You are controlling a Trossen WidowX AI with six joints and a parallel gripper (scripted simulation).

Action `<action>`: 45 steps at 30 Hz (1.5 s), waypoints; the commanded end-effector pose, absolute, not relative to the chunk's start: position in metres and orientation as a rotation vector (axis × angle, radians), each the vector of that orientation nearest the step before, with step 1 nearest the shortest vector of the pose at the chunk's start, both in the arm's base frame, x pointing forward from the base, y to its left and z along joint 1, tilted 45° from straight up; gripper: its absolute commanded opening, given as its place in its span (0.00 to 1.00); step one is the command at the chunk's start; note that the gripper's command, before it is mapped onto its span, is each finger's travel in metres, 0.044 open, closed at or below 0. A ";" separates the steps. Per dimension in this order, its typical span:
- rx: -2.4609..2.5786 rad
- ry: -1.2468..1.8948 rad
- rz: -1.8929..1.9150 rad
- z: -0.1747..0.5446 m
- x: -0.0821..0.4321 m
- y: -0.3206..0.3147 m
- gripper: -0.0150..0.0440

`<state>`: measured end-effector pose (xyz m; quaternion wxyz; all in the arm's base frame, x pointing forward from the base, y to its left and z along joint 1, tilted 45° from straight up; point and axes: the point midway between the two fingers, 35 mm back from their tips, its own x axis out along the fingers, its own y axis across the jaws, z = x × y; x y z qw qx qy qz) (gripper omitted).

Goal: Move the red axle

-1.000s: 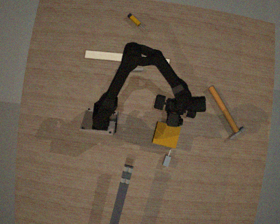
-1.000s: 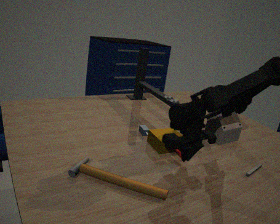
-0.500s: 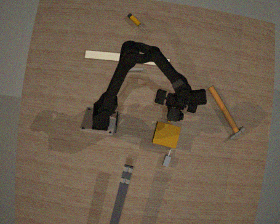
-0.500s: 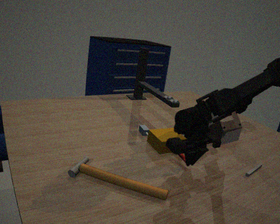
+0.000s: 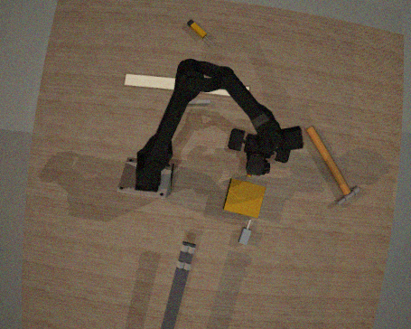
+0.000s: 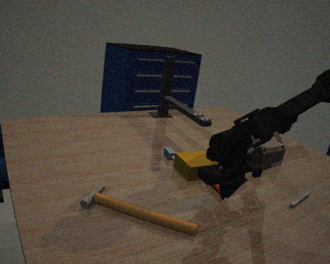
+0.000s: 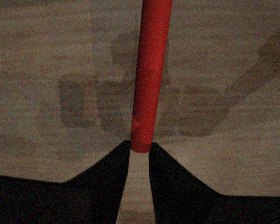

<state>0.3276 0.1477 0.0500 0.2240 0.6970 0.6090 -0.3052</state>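
Red axle in the grasp, V-blocks still to be filled

The axle (image 6: 216,188) (image 7: 151,75) is held at one end by the gripper (image 5: 257,166) (image 6: 226,194) (image 7: 140,147), whose jaws are closed on it. The other end runs out of the wrist view, so its full length is not shown there.

The beam (image 5: 245,198) (image 6: 186,170), a yellow block, sits on the table (image 6: 54,152) just beside the gripper. From above, a small orange tip (image 5: 249,175) shows between the two, seemingly short of the beam's edge. The removal therefore looks done or very nearly so, though the arm (image 5: 167,122) (image 6: 294,109) hides part of the exterior view. Whether the beam sits exactly in its proper place cannot be told.

What is left is the placing. The bracket (image 5: 173,298) (image 6: 186,109) reaches out from its post on the far side, and the V-blocks (image 5: 185,257) (image 6: 203,119) near its free end hold no axle. The next move probably calls for drawing the axle well clear of the beam, then lifting and turning it to lie along the notches; swinging too soon could knock the beam. Letting go and backing the arm away from everything also remain.
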 end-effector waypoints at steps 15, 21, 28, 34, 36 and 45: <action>1.925 1.673 -0.846 0.059 0.327 0.138 1.00; 1.925 1.673 -0.846 0.065 0.326 0.132 1.00; 1.924 1.672 -0.846 0.073 0.325 0.124 1.00; 1.924 1.672 -0.847 0.080 0.325 0.117 1.00; 1.924 1.672 -0.847 0.083 0.324 0.114 1.00; 1.920 1.669 -0.850 0.073 0.321 0.089 1.00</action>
